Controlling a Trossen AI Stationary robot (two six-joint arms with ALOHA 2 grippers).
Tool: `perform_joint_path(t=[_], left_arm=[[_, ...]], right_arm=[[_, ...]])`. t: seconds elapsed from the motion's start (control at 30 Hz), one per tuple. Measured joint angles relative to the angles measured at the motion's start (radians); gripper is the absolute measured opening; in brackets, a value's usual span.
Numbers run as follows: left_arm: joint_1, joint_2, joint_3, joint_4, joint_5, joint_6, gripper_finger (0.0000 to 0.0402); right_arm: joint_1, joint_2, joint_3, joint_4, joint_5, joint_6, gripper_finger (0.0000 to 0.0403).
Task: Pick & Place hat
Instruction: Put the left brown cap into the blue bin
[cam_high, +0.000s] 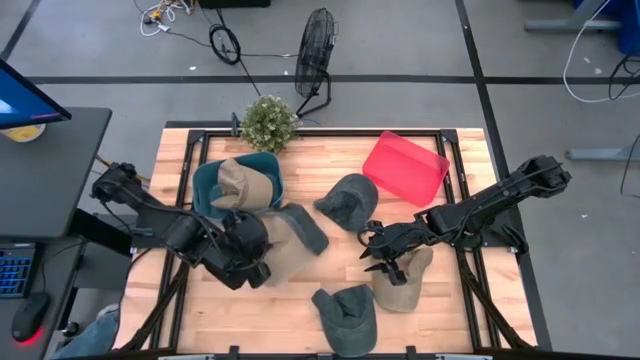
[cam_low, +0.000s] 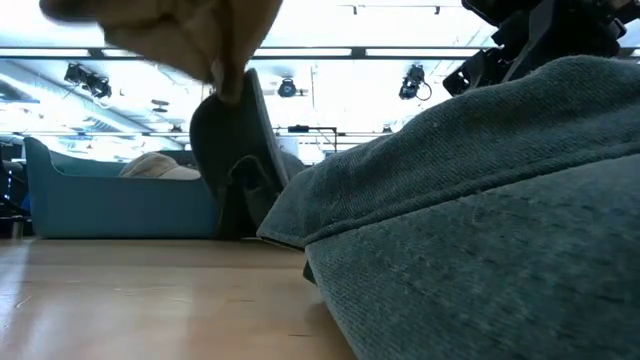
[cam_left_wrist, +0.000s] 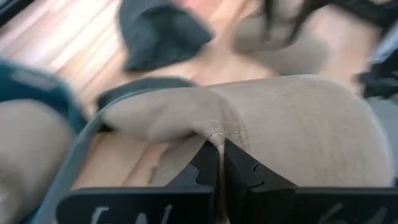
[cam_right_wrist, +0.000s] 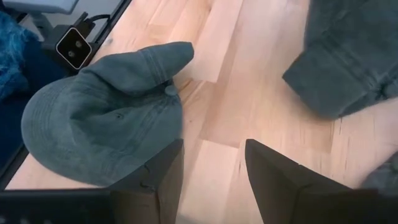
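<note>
Two grippers — left gripper (cam_left_wrist: 221, 163) pinching tan hat (cam_left_wrist: 292, 124), right gripper (cam_right_wrist: 211, 165) spread.

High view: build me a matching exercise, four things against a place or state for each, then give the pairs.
Things
1. red bin
2. teal bin
3. left gripper
4. right gripper

Places or states
A. open above bare wood
B. empty, at the table's far right
C. shut on a tan hat
D. holds a tan cap, far left, beside the plant

Pairs: 1-B, 2-D, 3-C, 4-A
</note>
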Motion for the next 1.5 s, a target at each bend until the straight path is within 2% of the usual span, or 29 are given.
perform_joint_path(t=[0.17, 0.33, 0.4, 0.53, 0.57, 0.6, 0.67, 0.73, 0.97, 1.07, 1.13, 1.37, 1.5], left_arm=[[-0.036, 0.0, 0.06, 0.138, -0.005, 0.137, 0.0009], [-0.047, -0.001, 0.081, 0.066, -0.133, 0.121, 0.0008], [-0.035, -0.001, 0.081, -0.06, -0.222, 0.02, 0.0006], [0.029, 0.006, 0.071, -0.418, -0.346, -0.36, 0.0006], [0.054, 0.004, 0.046, -0.419, -0.366, -0.405, 0.0007], [0.088, -0.01, 0.008, -0.387, -0.39, -0.387, 0.0007], [0.135, -0.038, -0.047, -0.341, -0.383, -0.339, 0.0007], [0.199, -0.053, -0.091, -0.348, -0.381, -0.358, 0.0007], [0.371, -0.047, -0.351, -0.339, -0.366, -0.633, 0.0007], [0.42, -0.045, -0.465, -0.291, -0.365, -0.757, 0.0007], [0.439, -0.047, -0.544, -0.202, -0.365, -0.791, 0.0007], [0.457, -0.045, -0.795, 0.25, -0.37, -0.709, 0.001], [0.457, -0.045, -0.907, 0.403, -0.35, -0.706, 0.0021]], right_arm=[[0.0, 0.0, 0.0, 0.004, 0.001, -0.004, 0.0176], [0.0, 0.0, 0.0, 0.006, 0.001, -0.036, 0.0176], [0.0, 0.0, 0.0, 0.007, 0.001, -0.042, 0.0176], [0.0, 0.0, 0.0, 0.019, 0.001, -0.046, 0.0176], [0.0, 0.0, 0.0, 0.019, 0.001, -0.046, 0.0176], [0.0, 0.0, 0.0, 0.02, 0.001, -0.046, 0.0176], [0.0, 0.0, 0.0, 0.021, 0.001, -0.046, 0.0176], [0.0, 0.0, 0.0, 0.019, 0.001, -0.046, 0.0176], [0.0, 0.0, 0.0, 0.027, 0.001, -0.047, 0.0176], [0.0, 0.0, 0.0, 0.031, 0.001, -0.047, 0.0176], [0.0, 0.0, 0.0, 0.032, 0.001, -0.047, 0.0176], [0.0, 0.0, 0.0, 0.044, 0.001, -0.047, 0.0176], [0.0, 0.0, 0.0, 0.045, 0.001, -0.047, 0.0176]])
